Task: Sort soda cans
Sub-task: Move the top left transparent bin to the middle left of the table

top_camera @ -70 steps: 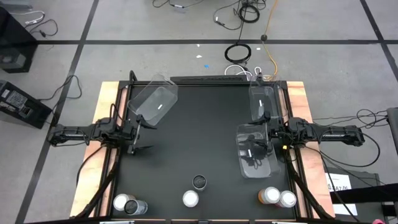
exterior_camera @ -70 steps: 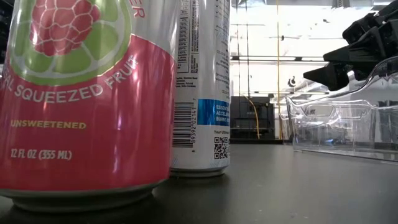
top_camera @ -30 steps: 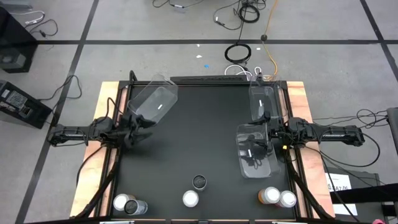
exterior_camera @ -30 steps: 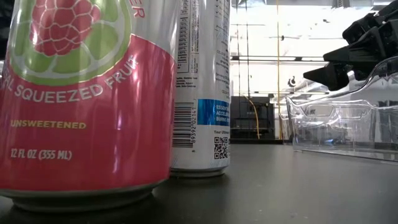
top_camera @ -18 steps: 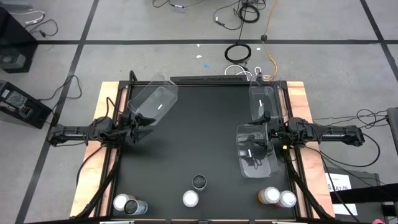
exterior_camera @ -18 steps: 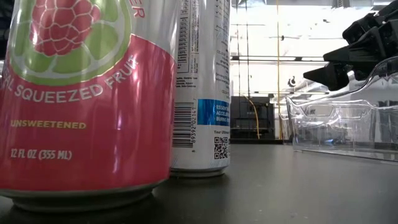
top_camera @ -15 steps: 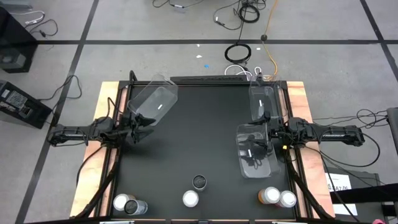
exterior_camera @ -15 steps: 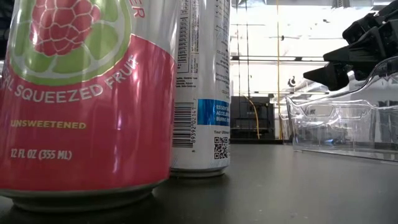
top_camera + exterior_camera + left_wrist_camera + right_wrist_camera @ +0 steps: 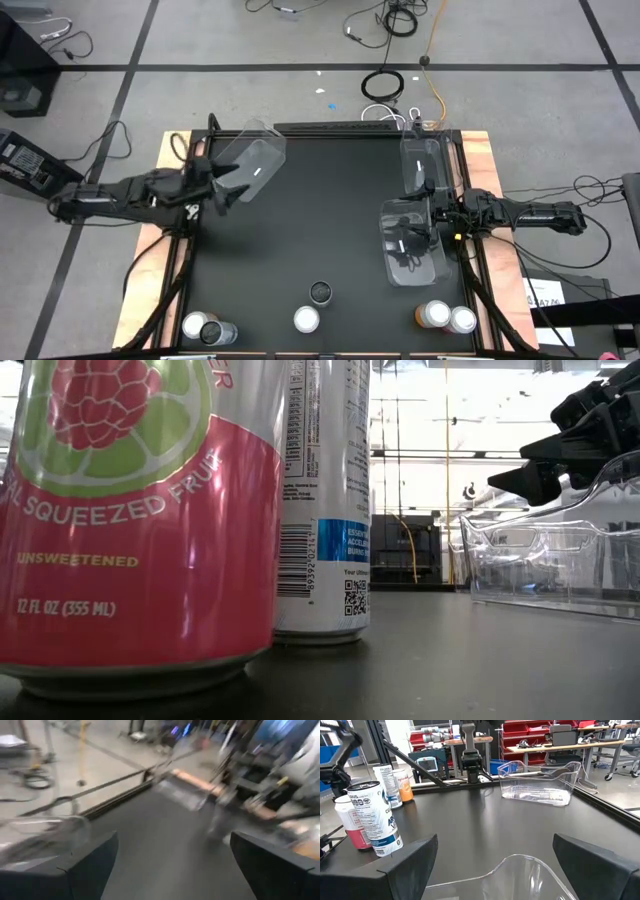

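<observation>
Six soda cans stand upright on their bases along the table's near edge: two at the left, two in the middle, two at the right. The low view shows a pink can and a white-labelled can close up. My left gripper is open and empty beside the near-left corner of a tilted clear bin. My right gripper is open above the far end of another clear bin, whose rim shows between its fingers; I cannot tell whether they touch.
A third clear bin stands at the far right of the black table top. Wooden boards and arm mounts flank the table. Cables lie on the floor beyond the far edge.
My left arm has swung, and its gripper has gone toward the table's far edge, closer to the tilted clear bin; it is still moving, as the blurred wrist view shows. My right arm, the cans and the bins have kept still.
</observation>
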You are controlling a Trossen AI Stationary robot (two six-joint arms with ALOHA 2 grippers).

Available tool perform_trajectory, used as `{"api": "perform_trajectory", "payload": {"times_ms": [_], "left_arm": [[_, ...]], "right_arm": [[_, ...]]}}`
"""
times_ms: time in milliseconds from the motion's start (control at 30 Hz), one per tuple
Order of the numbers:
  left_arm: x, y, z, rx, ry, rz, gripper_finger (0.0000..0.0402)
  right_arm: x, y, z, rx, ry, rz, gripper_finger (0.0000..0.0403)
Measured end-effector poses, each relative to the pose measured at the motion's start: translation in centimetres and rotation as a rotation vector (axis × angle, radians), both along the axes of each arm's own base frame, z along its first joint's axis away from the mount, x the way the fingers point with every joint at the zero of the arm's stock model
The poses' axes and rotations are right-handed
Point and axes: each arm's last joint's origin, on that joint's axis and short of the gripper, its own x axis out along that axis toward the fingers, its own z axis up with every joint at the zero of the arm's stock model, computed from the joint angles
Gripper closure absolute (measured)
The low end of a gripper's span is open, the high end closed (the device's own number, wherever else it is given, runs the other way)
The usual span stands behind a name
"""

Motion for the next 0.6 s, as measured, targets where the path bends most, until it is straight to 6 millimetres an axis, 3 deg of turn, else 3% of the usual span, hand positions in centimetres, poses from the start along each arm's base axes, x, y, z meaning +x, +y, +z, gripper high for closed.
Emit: {"api": "perform_trajectory", "payload": {"times_ms": [167, 333, 467, 600], "left_arm": [[2.8, 1.2, 0.7, 0.025, 0.3, 0.047, 0.0009], [4.7, 4.2, 0.3, 0.009, 0.518, 0.071, 0.0009], [5.3, 6.9, -0.2, -0.072, 0.559, 0.04, 0.0009], [4.5, 10.0, -0.1, -0.1, 0.604, 0.154, 0.0009]], "right_arm": [[0.0, 0.0, 0.0, 0.0, 0.001, 0.0, 0.0014], [0.0, 0.0, 0.0, 0.0, 0.0, 0.0, 0.0014], [0.0, 0.0, 0.0, 0.0, 0.0, 0.0, 0.0014], [0.0, 0.0, 0.0, 0.0, 0.0, 0.0, 0.0014]]}}
